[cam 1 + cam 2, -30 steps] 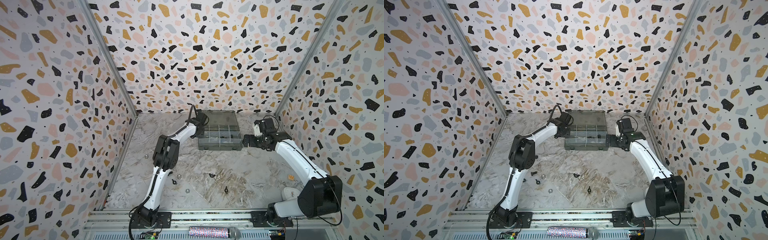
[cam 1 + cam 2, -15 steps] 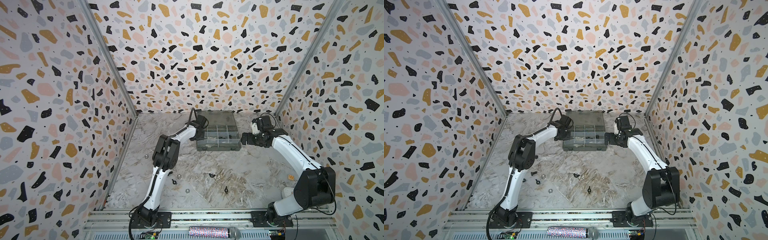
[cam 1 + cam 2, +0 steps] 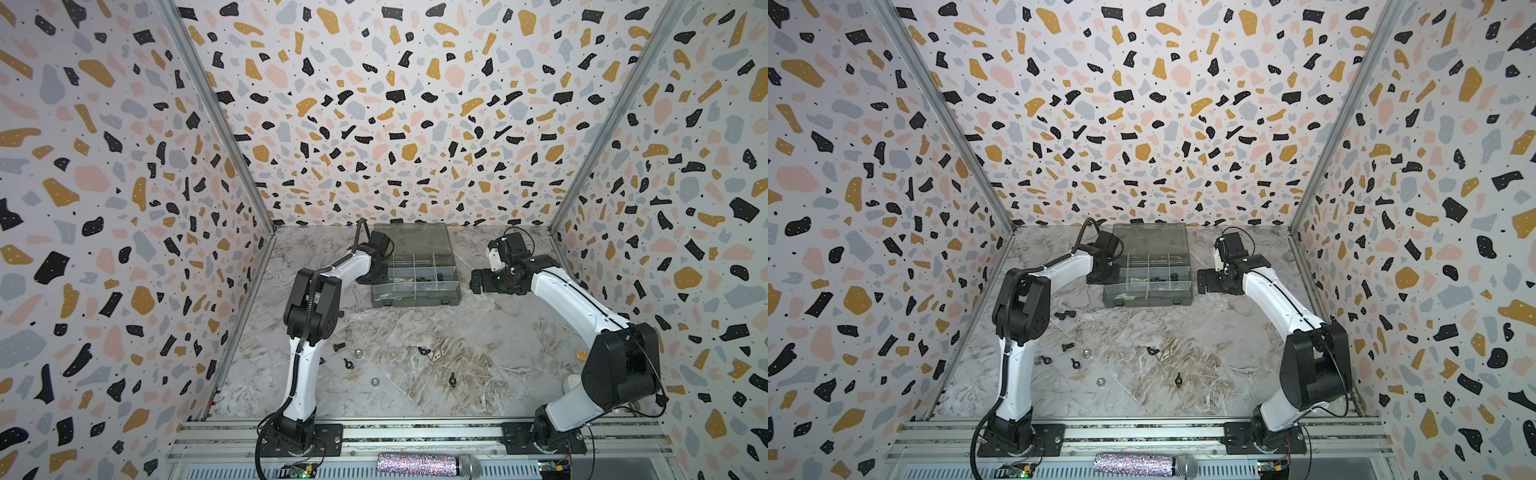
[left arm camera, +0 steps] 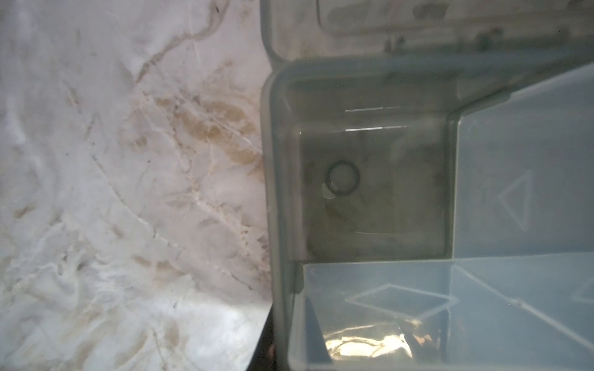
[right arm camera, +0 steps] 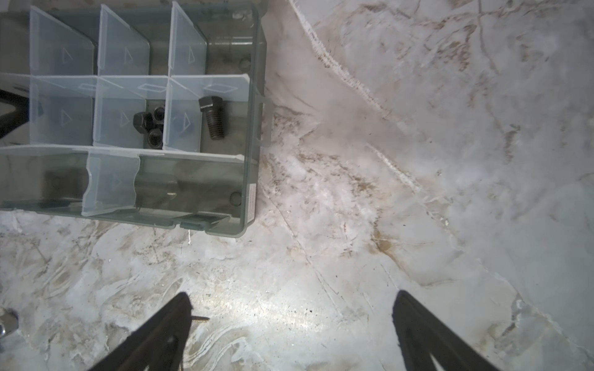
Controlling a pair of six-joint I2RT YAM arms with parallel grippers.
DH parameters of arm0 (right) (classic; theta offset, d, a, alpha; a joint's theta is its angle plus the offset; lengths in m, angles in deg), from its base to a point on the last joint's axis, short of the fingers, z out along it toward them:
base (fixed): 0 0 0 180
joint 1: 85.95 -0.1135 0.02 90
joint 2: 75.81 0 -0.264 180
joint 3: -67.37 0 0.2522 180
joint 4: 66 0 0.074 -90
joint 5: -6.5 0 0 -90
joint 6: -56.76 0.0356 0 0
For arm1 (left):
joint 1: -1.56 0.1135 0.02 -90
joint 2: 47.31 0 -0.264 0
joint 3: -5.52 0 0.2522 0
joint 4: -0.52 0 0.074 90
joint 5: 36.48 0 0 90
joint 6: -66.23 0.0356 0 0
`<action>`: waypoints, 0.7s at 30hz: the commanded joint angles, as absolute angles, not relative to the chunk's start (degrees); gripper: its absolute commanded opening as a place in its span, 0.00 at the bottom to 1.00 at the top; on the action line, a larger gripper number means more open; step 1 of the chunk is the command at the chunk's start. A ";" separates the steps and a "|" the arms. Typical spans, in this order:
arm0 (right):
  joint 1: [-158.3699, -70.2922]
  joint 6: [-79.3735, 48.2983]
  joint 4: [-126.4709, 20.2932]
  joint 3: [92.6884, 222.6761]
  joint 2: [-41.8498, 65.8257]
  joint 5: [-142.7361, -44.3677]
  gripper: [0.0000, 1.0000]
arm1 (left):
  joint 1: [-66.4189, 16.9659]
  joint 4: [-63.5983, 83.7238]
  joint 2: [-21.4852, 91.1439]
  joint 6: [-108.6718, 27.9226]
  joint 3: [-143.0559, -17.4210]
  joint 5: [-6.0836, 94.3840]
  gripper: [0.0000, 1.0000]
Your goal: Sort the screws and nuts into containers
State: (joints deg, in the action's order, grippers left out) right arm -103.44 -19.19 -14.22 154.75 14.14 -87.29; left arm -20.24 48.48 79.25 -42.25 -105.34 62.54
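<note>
The smoky-grey organizer box (image 3: 415, 297) lies open at the back of the table, and pale walls divide it into containers. My left gripper (image 3: 376, 272) is shut on the box's left wall (image 4: 276, 321). My right gripper (image 5: 292, 308) stands open over bare table just right of the box, holding nothing. In the right wrist view one compartment holds a black screw (image 5: 212, 117) and its neighbour holds three black nuts (image 5: 149, 123). In both top views loose screws (image 3: 1065, 315) and nuts (image 3: 374, 381) lie on the table nearer the front, among them wing nuts (image 3: 452, 379).
The box's flat lid (image 3: 411, 237) lies open against the back wall. A tiny brass wood screw (image 5: 201, 319) lies beside one right finger. Patterned walls close in the left, right and back. The arm bases stand on a rail (image 3: 415, 432) at the front.
My left gripper has closed on the box's left wall and the box has slid to the left. My right gripper has followed it a little leftward, still open.
</note>
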 commanded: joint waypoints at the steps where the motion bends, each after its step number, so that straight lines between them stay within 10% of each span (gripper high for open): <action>1: -105.24 -18.87 -12.18 155.14 12.72 -85.22 0.99 | -20.14 49.26 77.06 -40.63 -104.43 63.05 0.19; 7: -108.28 -18.69 -11.93 153.09 10.20 -84.02 0.99 | -20.15 50.97 74.16 -40.18 -106.39 63.26 0.73; 11: -110.56 -18.10 -10.70 150.72 9.03 -84.73 0.99 | -20.15 51.87 69.48 -40.55 -106.82 63.18 0.81; 21: -119.54 -10.29 -11.56 138.68 2.14 -87.89 0.58 | -20.36 44.50 45.71 -40.91 -87.43 59.52 0.83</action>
State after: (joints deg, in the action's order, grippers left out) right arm -117.87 -13.90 -12.80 140.50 5.55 -86.26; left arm -20.24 46.88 50.55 -41.00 -92.49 61.03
